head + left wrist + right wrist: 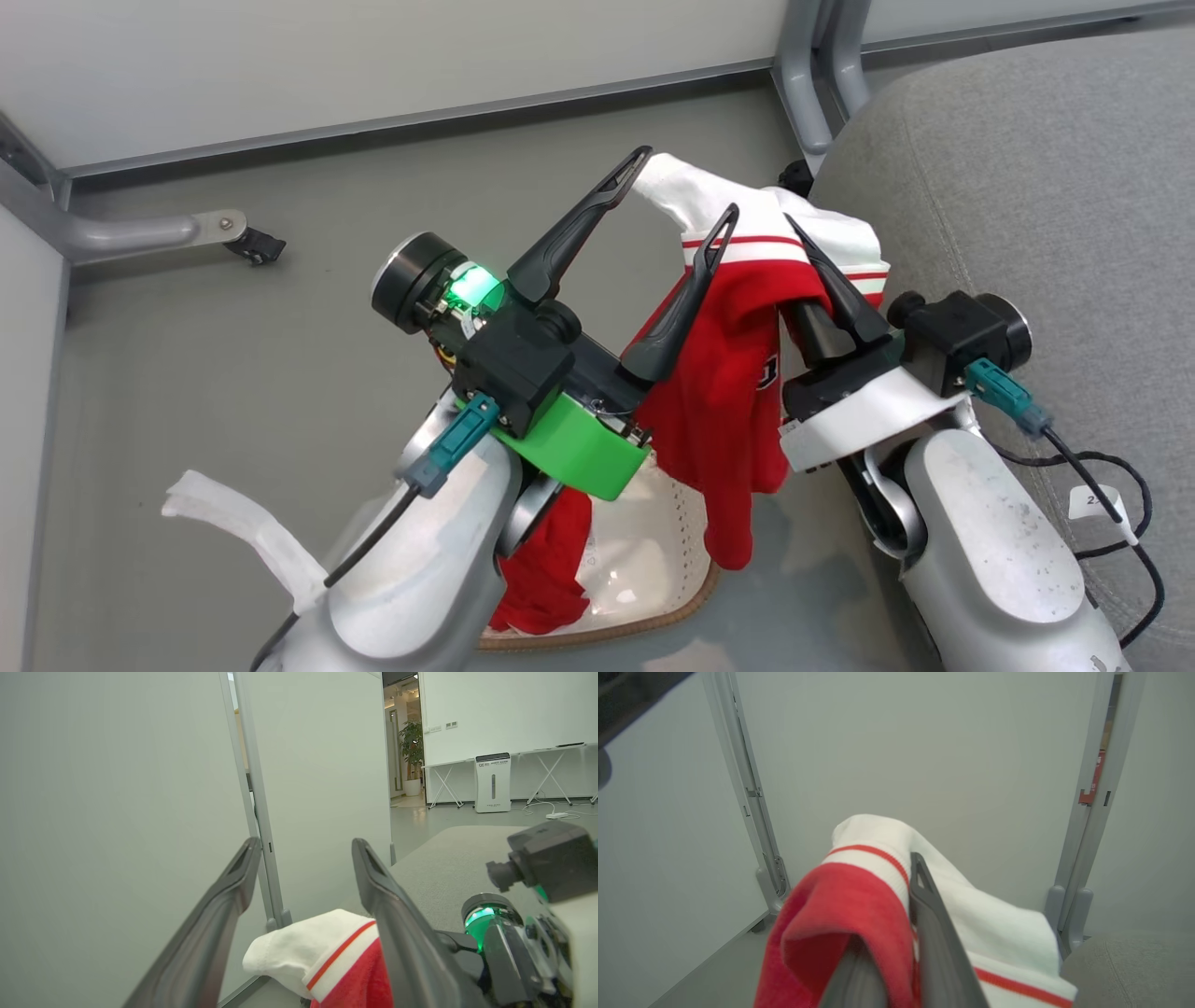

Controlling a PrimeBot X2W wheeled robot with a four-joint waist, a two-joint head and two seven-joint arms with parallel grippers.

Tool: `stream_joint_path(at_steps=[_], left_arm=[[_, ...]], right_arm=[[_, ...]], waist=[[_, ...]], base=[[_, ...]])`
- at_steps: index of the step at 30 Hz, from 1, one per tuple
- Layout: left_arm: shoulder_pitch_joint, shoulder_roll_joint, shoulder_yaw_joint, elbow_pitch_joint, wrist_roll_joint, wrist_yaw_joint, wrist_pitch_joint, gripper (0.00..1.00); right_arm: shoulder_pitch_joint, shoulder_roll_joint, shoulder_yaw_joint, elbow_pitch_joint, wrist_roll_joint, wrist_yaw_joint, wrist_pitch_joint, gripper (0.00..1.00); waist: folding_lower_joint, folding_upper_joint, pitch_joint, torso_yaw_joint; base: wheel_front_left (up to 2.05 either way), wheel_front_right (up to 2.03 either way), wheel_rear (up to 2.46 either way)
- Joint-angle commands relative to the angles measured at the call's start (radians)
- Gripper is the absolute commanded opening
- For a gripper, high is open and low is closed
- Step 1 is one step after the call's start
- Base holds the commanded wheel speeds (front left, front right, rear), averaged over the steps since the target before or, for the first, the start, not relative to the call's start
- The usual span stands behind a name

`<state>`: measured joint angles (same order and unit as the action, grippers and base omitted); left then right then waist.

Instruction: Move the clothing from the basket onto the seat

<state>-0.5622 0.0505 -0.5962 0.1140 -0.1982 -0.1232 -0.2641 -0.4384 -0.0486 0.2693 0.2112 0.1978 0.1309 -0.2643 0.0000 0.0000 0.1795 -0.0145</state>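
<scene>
Right gripper [810, 271] is pinching the jersey [728, 373] above the basket [607, 635] for transfer to the seat [1027, 187]; left gripper [684, 187] is gaping, empty.

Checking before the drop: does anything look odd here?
The jersey hangs bunched from the right gripper, fingers shut, its tail dangling over the basket, beside the seat. Shorts lie in the basket.

Left gripper [688, 180] splayed wide, right gripper [801, 245] clamped tight, both angled upward
</scene>
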Motion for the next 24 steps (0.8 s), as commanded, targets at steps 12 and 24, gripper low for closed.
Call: stream_joint_path(at_steps=[12,24], left_arm=[[0.014,0.001,-0.024,0.039,0.025,-0.005,0.000,1.00],[-0.018,0.020,-0.067,0.068,0.033,-0.008,0.000,1.00]], right_arm=[[0.038,-0.003,-0.089,-0.038,-0.002,0.000,0.000,0.00],[0.055,-0.003,-0.154,-0.081,0.008,0.000,0.000,0.00]], waist=[[0.0000,0.0000,0.032,-0.106],[0.0000,0.0000,0.091,-0.239]], base=[[0.00,0.00,0.00],[0.00,0.00,0.00]])
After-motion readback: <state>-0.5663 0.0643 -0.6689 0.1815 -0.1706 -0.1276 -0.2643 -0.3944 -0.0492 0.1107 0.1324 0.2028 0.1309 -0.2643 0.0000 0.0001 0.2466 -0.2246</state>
